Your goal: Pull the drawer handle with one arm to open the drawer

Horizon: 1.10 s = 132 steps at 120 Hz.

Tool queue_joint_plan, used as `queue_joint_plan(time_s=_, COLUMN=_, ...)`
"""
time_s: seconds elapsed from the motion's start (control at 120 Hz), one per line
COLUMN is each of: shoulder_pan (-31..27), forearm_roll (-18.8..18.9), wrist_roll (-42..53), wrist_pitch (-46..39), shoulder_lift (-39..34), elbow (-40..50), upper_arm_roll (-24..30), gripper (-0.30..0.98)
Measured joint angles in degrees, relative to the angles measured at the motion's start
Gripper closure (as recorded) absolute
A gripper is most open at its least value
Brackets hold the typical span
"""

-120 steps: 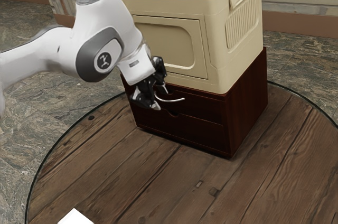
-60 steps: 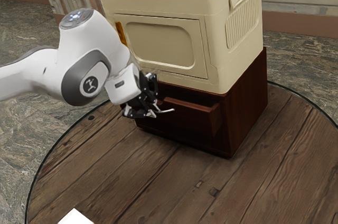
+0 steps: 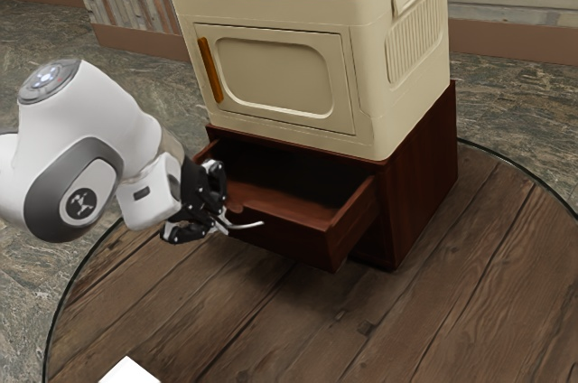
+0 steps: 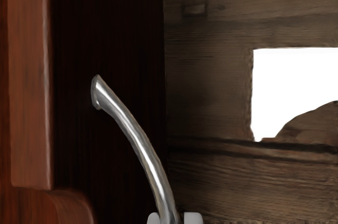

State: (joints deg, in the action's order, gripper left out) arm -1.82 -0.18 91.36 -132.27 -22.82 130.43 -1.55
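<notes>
Claw (image 3: 219,222), left of centre in the exterior view, clamped on the curved handle (image 4: 138,142); drawer (image 3: 293,243) at mid-frame, well out of the cabinet (image 3: 423,175), interior exposed; judged nearly done; any further pull best short, straight and level, hand angle constant; twisting could slip the grip or drag the cabinet over the counter (image 3: 271,329).

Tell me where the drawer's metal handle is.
In the exterior view, the metal handle is in the gripper, left of centre, on the front of the open drawer, below the cream cabinet.
</notes>
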Motion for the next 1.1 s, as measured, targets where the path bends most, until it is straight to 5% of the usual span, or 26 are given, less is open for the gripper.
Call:
queue_joint_plan(time_s=0.542, shoulder_pan=1.42, forearm_roll=-1.81, wrist_roll=1.36, wrist_pitch=0.44, shoulder_lift=-10.68, elbow=9.71, upper_arm_roll=-1.06, gripper=0.71)
queue_joint_plan(time_s=0.817, shoulder_pan=1.38, forearm_roll=-3.31, wrist_roll=1.69, wrist_pitch=3.3, shoulder_lift=-11.57, elbow=8.59, upper_arm_roll=-0.99, gripper=0.55)
queue_joint_plan(time_s=0.958, shoulder_pan=1.34, forearm_roll=-5.33, wrist_roll=1.62, wrist_pitch=10.37, shoulder_lift=-10.56, elbow=-0.46, upper_arm_roll=-0.71, gripper=0.49)
queue_joint_plan(time_s=1.1, shoulder_pan=0.34, forearm_roll=-5.33, wrist_roll=0.97, wrist_pitch=23.29, shoulder_lift=3.49, elbow=-22.31, upper_arm_roll=-1.0, gripper=0.3)
